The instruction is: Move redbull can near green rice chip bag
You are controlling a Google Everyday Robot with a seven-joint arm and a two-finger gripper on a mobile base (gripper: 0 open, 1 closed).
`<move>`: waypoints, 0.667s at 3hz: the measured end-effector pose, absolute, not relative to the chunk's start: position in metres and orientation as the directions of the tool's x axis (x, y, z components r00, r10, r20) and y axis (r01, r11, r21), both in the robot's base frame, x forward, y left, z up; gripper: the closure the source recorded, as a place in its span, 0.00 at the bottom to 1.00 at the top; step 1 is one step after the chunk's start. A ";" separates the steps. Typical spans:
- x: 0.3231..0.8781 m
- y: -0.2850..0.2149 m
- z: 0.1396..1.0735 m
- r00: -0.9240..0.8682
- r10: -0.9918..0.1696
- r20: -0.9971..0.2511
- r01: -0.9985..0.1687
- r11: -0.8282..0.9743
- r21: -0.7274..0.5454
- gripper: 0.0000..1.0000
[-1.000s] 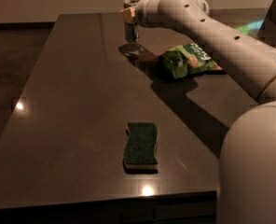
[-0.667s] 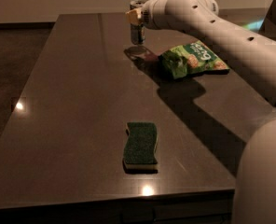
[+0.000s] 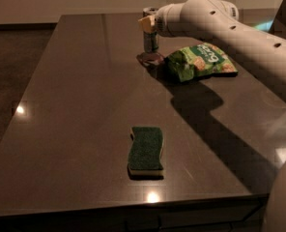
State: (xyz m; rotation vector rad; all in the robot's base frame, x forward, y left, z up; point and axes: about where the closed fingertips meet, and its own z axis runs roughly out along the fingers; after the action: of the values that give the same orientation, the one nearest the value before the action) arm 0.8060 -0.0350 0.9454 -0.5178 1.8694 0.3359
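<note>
Redbull can (image 3: 151,41), slim silver-grey, upright, clasped by gripper (image 3: 149,25) over far tabletop (image 3: 75,129), beside crinkled green rice chip bag (image 3: 201,61).

Chip bag (image 3: 201,61) clear of jaws at can (image 3: 151,40); sponge (image 3: 146,149) well apart.

White arm extends far forward, gripper (image 3: 150,25) clamped on redbull can (image 3: 151,42).

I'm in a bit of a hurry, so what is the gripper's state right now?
Gripper: closed on the redbull can, at the far side of the table, just left of the green rice chip bag.
</note>
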 end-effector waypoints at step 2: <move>0.797 -0.057 0.934 -0.311 -0.200 -0.929 -0.469 0.882 -0.033 1.00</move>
State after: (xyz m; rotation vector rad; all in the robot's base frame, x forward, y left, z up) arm 0.7972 -0.0567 0.9337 -0.4952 1.8957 0.2906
